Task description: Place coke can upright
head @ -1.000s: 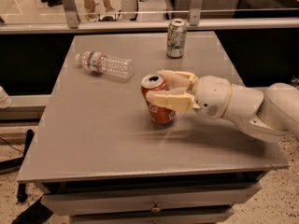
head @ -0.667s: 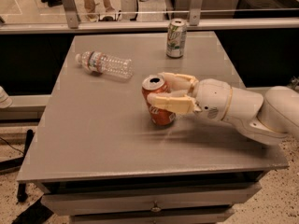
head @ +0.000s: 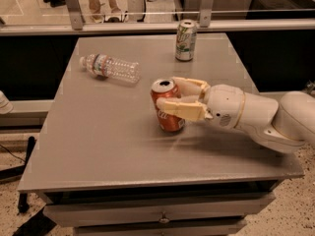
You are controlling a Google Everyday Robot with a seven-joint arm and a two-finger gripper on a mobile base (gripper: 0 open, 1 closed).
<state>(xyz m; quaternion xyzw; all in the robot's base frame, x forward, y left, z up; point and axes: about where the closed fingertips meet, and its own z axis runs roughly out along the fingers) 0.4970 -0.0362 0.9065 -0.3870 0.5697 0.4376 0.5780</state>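
Note:
The coke can point(head: 168, 108), red-orange with a silver top, stands upright near the middle of the grey table point(head: 98, 141). My gripper point(head: 165, 96) reaches in from the right, its cream fingers point(head: 180, 110) open around the can's upper body, one in front and one behind. The white arm stretches off to the right edge of the view.
A green-and-silver can point(head: 185, 40) stands upright at the back of the table. A clear plastic water bottle point(head: 109, 67) lies on its side at the back left. A railing and people's legs show behind the table.

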